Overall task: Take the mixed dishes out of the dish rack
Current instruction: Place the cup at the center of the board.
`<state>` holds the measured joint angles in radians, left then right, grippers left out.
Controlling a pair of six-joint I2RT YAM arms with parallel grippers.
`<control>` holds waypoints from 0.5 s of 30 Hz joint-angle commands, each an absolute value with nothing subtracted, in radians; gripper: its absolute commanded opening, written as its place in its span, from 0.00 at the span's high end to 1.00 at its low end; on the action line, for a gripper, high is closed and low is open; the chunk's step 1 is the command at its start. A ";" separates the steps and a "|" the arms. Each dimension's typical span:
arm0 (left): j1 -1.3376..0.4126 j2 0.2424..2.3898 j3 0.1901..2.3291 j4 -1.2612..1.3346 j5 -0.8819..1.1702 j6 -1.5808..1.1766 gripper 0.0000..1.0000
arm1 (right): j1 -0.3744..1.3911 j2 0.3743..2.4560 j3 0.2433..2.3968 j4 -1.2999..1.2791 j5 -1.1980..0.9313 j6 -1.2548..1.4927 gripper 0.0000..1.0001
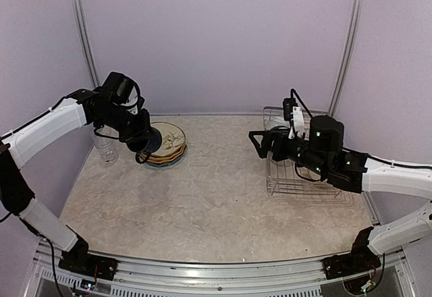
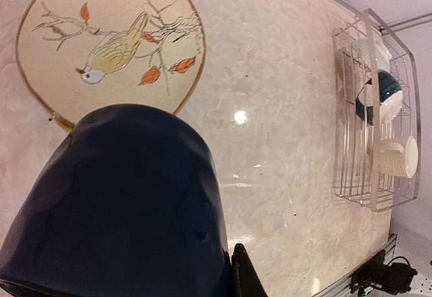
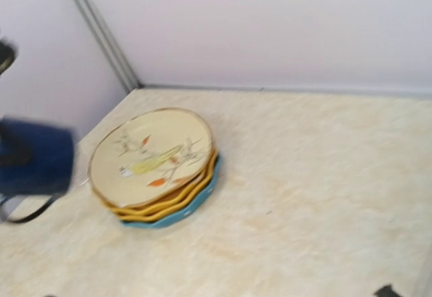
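- Unloading looks well along: four plates [image 1: 167, 146] sit stacked near the far left corner of the worktop [image 1: 202, 202], with the glass tumbler [image 1: 105, 146] at its left edge.
- The left tool [image 1: 142, 140] pinches the dark blue mug [image 2: 121, 209], held high beside the plate stack and not yet set down.
- Left in the dish rack [image 1: 304, 187], by the right edge: the teal bowl [image 2: 388, 88] and the cream mug [image 2: 399, 156].
- The right tool [image 1: 256, 143] looks spread and holds nothing.
- Its arm hides much of the rack, and the left tool's grip on the mug is mostly out of sight.
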<state>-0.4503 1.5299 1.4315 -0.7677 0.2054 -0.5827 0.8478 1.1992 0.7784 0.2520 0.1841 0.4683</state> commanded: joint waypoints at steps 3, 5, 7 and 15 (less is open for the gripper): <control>-0.395 1.420 1.270 -0.901 0.033 -0.659 1.00 | 0.842 1.109 0.723 0.199 0.273 0.397 0.00; -0.371 1.416 1.231 -0.908 0.012 -0.667 1.00 | 0.841 1.086 0.708 0.198 0.283 0.388 0.00; -0.351 1.425 1.210 -0.906 0.018 -0.669 1.00 | 0.838 1.064 0.694 0.202 0.288 0.382 0.00; -0.353 1.628 1.283 -0.916 -0.029 -0.661 1.00 | 0.836 0.966 0.639 0.193 0.295 0.406 0.00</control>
